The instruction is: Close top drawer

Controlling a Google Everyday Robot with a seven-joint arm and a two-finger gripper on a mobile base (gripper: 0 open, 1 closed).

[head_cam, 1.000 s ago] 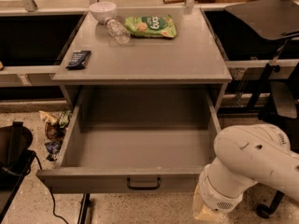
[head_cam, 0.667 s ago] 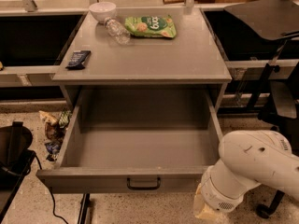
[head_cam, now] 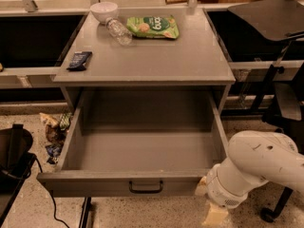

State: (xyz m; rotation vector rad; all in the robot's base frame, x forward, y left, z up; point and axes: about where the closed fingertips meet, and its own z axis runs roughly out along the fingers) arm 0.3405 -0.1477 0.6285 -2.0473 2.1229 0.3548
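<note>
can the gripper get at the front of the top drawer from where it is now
Probably yes. The gripper hangs low beside the right end of the top drawer's front, which stands pulled far out. Nothing shows between them, and the black handle at its centre is uncovered.

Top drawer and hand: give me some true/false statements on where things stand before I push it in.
1. The top drawer is pulled far out. True.
2. A bottle lies inside the drawer. False: the clear bottle lies on the cabinet top; nothing shows in the drawer.
3. The hand is low, by the drawer's front right corner. True.
4. The hand is on the black handle. False: it is off to the handle's right.
5. A white bowl sits at the top's back left. True.
</note>
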